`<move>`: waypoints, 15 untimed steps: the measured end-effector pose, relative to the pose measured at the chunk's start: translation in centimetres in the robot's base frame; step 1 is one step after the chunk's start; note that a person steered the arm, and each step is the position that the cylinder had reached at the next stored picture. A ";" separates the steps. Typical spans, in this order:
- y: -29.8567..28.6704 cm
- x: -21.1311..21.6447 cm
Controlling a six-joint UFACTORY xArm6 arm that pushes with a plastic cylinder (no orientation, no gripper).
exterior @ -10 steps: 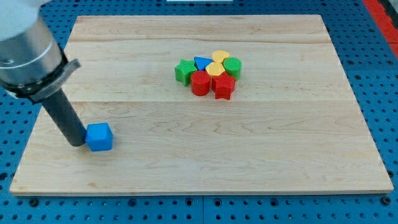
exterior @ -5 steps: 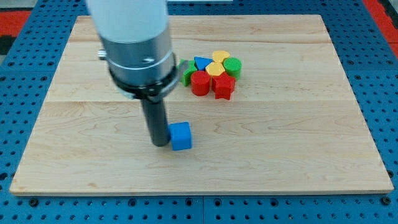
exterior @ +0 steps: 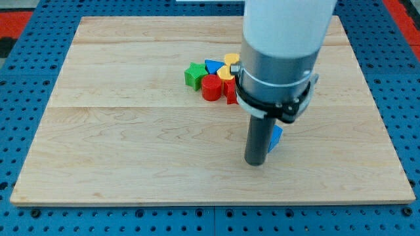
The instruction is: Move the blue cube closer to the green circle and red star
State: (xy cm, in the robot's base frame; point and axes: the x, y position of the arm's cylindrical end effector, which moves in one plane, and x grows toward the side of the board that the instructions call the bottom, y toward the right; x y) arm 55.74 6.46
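Observation:
The blue cube (exterior: 276, 137) lies right of the board's middle, mostly hidden behind my rod. My tip (exterior: 254, 162) rests on the board, touching the cube's left side. The red star (exterior: 230, 92) is in the cluster above and to the left, partly hidden by the arm. The green circle is hidden behind the arm. The cluster also holds a red cylinder (exterior: 210, 86), a green block (exterior: 194, 75), a blue triangle (exterior: 212, 65) and a yellow heart (exterior: 231, 59).
A yellow block (exterior: 225, 72) sits in the cluster's middle. The wooden board (exterior: 131, 144) lies on a blue pegboard table. The arm's wide grey body covers the board's upper right middle.
My tip has pushed the blue cube from the board's left across to right of the middle, along the lower half. The arm now covers the green circle and part of the red star.

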 end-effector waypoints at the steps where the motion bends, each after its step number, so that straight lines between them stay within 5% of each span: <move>1: 1.2 0.0; 5: 3.3 -9.3; 15: 11.4 -14.7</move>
State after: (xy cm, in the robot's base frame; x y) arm 41.03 17.89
